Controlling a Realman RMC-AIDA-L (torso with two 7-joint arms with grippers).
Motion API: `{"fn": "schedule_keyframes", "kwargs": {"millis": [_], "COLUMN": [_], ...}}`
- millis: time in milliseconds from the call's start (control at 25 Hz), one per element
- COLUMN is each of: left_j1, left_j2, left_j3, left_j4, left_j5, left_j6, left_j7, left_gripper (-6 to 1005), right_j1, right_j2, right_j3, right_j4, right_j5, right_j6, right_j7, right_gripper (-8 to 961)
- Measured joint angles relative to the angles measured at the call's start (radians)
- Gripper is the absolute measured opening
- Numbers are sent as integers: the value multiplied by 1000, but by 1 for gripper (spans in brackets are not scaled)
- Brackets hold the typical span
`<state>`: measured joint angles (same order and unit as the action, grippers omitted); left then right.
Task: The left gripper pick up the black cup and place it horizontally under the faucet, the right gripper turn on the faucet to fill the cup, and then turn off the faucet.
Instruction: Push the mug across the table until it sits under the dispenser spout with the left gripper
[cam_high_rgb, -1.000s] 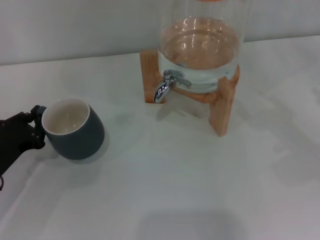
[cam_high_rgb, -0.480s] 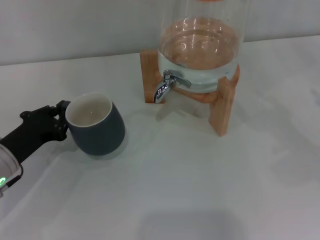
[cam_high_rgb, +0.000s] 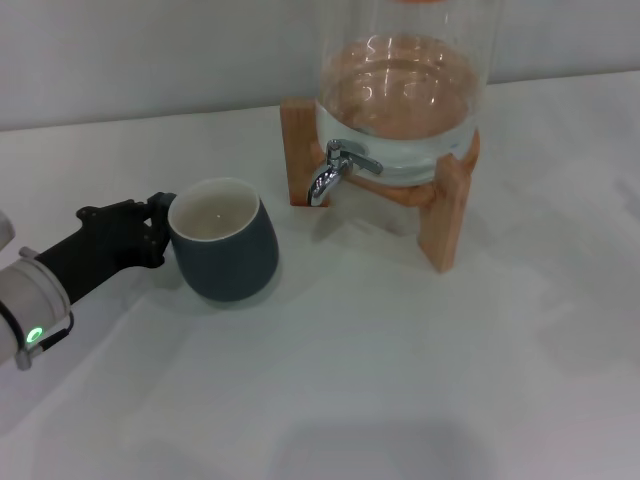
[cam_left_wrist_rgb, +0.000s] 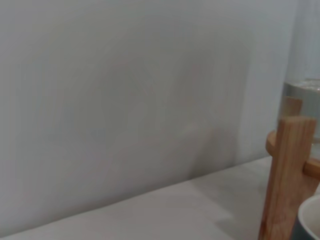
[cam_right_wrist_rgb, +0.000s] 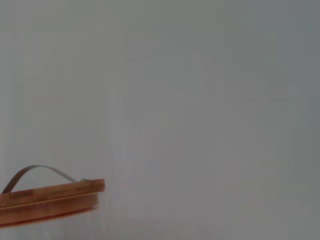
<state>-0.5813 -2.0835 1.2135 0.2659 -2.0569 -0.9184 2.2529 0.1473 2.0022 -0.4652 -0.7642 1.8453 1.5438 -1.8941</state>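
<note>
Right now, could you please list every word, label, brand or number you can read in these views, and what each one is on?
None: no readable text in any view.
Cup: plain, no print.
Dispenser and its wooden stand: no label showing.
Faucet: no marking to make out.
Left gripper: only a green light on the arm, no lettering.

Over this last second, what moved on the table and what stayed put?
The left tool, gripping the dark blue-grey cup at its handle side, carried it from the table's left edge toward the faucet; more of the arm is now visible. The cup isn't under the spout yet. Faucet, glass dispenser and wooden stand are unchanged.
</note>
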Motion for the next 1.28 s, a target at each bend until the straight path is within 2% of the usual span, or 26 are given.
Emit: {"fn": "schedule_keyframes", "kwargs": {"millis": [760, 1280], "left_j1": [-66, -87], "left_j2": [-2, -4], "left_j3": [175, 232], "left_j4": [9, 24], "left_j5": [-1, -4], "left_j6": [100, 104], "left_j7": [-108, -136], "left_gripper": [134, 137], "right_j1": [1, 3], "right_j2": [1, 1], "right_j3": [-4, -15], "right_j4": [4, 9], "right_j5": [0, 0], "right_j6": [18, 21], "right_j7": [0, 0], "right_gripper": [690, 691]}}
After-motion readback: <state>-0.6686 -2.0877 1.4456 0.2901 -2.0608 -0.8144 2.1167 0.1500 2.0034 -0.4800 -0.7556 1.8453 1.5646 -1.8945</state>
